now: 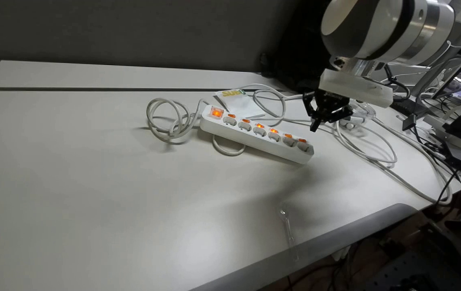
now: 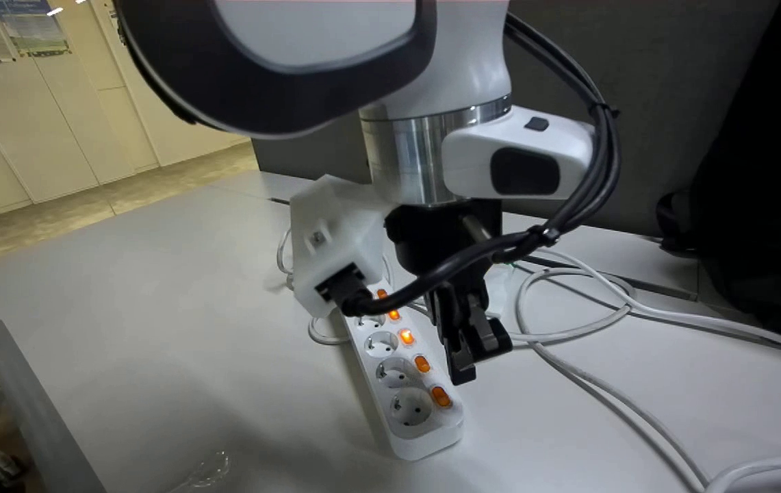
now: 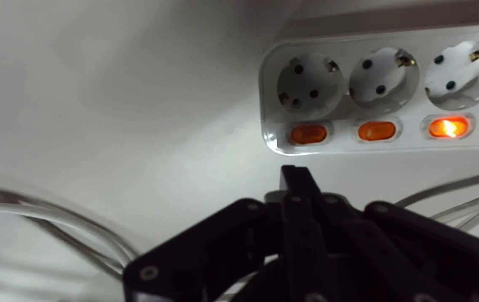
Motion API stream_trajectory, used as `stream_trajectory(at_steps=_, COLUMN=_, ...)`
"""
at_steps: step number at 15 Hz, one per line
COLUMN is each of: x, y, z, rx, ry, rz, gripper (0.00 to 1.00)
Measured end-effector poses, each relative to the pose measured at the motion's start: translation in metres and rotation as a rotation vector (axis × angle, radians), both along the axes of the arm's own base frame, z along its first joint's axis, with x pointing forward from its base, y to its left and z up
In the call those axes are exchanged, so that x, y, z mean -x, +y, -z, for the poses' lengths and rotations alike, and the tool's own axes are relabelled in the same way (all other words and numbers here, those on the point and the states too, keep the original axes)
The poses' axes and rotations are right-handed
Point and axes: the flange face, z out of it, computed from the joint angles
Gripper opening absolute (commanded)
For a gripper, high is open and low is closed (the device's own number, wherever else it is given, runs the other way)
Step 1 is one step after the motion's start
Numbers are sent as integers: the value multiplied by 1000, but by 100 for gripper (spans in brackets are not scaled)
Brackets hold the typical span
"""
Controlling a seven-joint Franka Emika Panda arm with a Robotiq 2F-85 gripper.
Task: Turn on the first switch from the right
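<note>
A white power strip (image 1: 250,141) with several sockets and orange switches lies slanted on the table. It also shows in the wrist view (image 3: 344,142) and an exterior view (image 2: 424,445). Its end switch, the first from the right (image 1: 302,140), is unlit; it also shows in the wrist view (image 3: 308,134) and an exterior view (image 2: 441,396). The switch beside it (image 3: 376,131) is unlit, and the third (image 3: 449,127) glows. My gripper (image 3: 296,168) is shut and empty, fingertips together. It hovers above the table near the end switch, apart from the strip, as both exterior views (image 1: 314,127) (image 2: 476,366) show.
A coiled white cable (image 1: 171,131) lies at the strip's far end. A white packet (image 1: 240,105) lies behind the strip. More white cables (image 1: 375,159) run to the right. A clear plastic piece (image 1: 289,226) lies near the front edge. A dark partition (image 1: 133,32) stands behind.
</note>
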Motion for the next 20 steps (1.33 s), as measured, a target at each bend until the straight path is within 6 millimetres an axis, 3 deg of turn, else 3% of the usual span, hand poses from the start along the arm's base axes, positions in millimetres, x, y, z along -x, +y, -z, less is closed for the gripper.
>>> stream_trajectory(at_steps=8, x=6, y=4, z=21, rx=8, ry=43, rz=-10, gripper=0)
stream_trajectory(at_steps=20, x=2, y=21, z=25, rx=-49, ry=28, rz=35, gripper=0)
